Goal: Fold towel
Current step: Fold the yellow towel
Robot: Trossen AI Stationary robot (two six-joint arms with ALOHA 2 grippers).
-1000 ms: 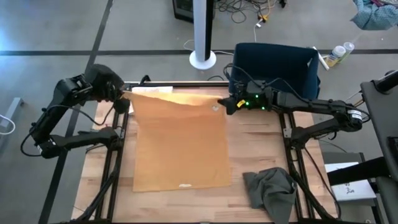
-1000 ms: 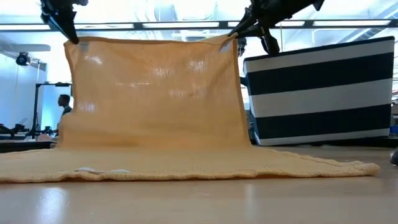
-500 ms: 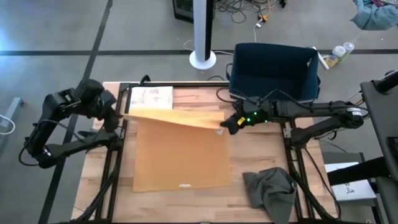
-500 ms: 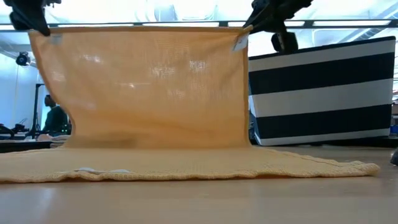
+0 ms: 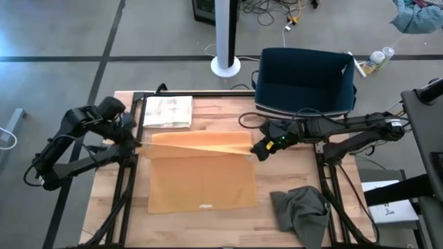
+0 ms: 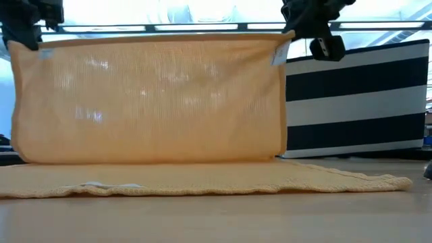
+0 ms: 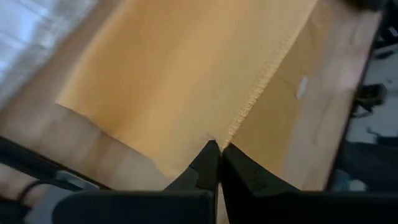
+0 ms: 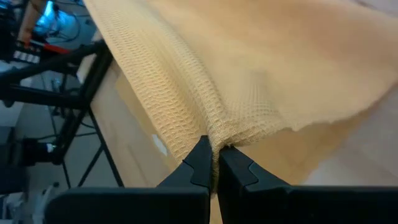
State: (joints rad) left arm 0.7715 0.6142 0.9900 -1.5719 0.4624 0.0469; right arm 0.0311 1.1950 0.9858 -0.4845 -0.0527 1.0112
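Pinching one far corner each, left gripper (image 5: 136,143) and right gripper (image 5: 255,150) lift the orange towel (image 5: 201,176) taut for folding.

Matt waffle-weave cloth towel (image 5: 201,169), pale wood table (image 5: 277,173)

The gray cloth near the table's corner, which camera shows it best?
The high view: the gray cloth lies crumpled on the table, apart from the orange towel. The low view only catches a dark sliver at its right edge that may be it. Both wrist views show mostly towel, with just a dark bit of the cloth at the left one's top right edge.
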